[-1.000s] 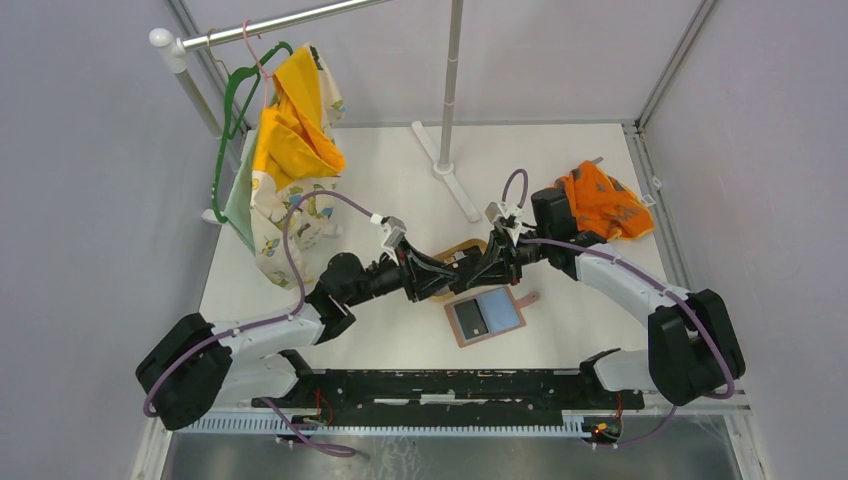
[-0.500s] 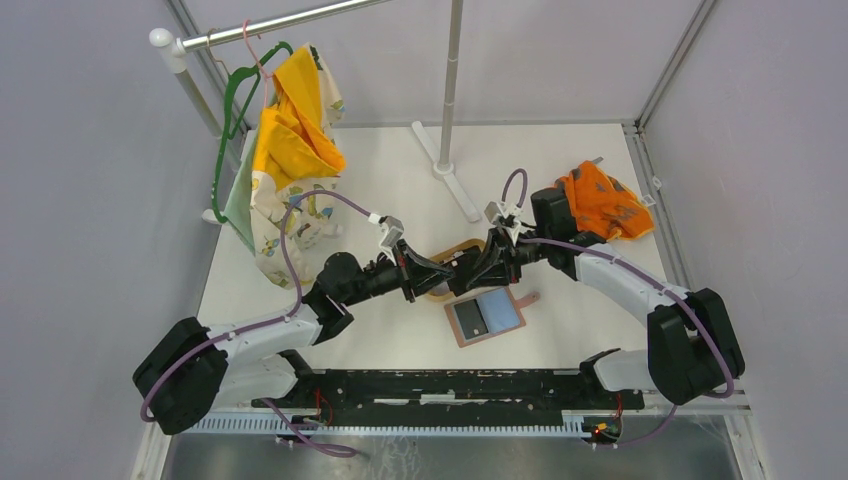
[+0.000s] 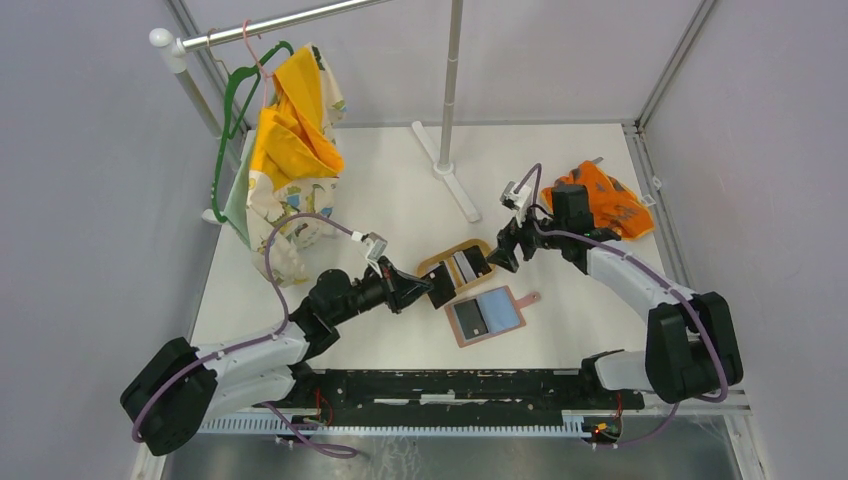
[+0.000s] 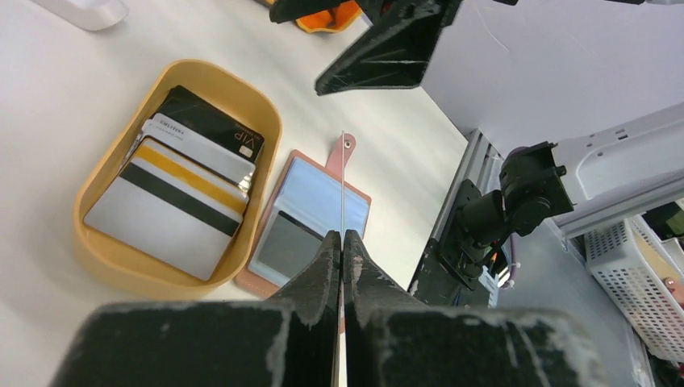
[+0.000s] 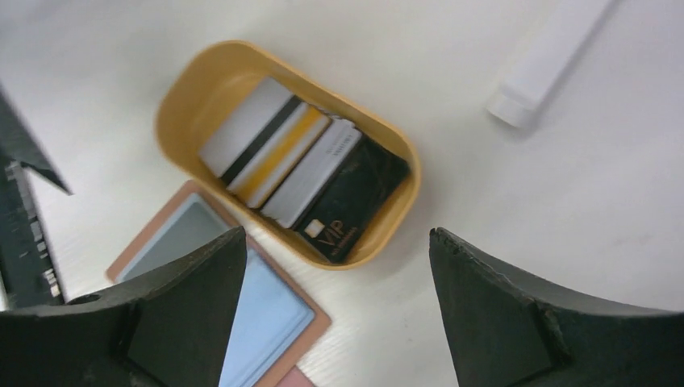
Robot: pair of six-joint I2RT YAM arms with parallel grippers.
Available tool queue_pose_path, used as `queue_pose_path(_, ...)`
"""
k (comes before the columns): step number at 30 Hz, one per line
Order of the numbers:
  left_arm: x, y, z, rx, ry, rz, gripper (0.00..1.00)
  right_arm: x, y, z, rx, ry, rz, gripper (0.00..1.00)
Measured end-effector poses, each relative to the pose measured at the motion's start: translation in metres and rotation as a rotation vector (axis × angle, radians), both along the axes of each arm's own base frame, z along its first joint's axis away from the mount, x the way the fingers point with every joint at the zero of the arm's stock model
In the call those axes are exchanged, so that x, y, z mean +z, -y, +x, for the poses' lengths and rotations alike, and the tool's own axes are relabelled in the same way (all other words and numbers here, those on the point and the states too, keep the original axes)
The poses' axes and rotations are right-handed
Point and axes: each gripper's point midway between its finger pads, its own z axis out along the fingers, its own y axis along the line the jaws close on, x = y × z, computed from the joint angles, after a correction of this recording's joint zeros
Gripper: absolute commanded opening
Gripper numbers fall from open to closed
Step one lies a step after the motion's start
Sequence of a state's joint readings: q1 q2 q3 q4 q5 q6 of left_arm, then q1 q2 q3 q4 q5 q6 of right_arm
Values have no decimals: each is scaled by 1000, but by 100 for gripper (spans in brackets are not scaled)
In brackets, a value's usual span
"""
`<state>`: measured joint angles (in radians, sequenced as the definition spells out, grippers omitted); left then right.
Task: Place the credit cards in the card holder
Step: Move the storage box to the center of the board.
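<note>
1. Left end effector (image 4: 342, 242): clenched on one credit card (image 4: 342, 181), which is seen edge-on near the card holder (image 4: 310, 214).
2. Right end effector (image 5: 335, 242): released, with its jaws wide and nothing between them, above the oval tray (image 5: 181, 97).
3. Other credit cards (image 5: 294, 169): overlapping in a row inside the tray, with a black one at one end.
4. Card holder: lying open on the table (image 3: 380, 190), just beside the tray on the side towards the table's near edge.

Overhead looks down — both close wrist views share the tray (image 4: 121, 262).
</note>
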<state>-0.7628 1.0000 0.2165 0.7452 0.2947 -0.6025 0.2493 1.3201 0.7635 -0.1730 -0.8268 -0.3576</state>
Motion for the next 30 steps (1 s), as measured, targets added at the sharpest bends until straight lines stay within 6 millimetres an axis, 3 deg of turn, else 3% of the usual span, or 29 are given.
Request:
queue_pose_path(5,-7,-5,1,31,-20,14,2,-32,6,28,-196,-51,-129,83)
queue_pose_path(11,-12,-9,1,45,-35,30,2,-69,1,54,-334,-115,-276,54)
queue_pose_path(15,-16,-13,0,59,-40,37,2,-73,2,68,-396,-102,-320,34)
queue_pose_path(22,-21,-17,-2,67,-54,51,2,-76,2,84,-449,-109,-340,27)
queue_pose_path(26,-18,-18,-1,78,-47,45,2,-77,3,82,-457,-118,-346,11)
queue_pose_path(30,-17,-19,0,84,-48,43,2,-78,5,83,-473,-124,-347,2)
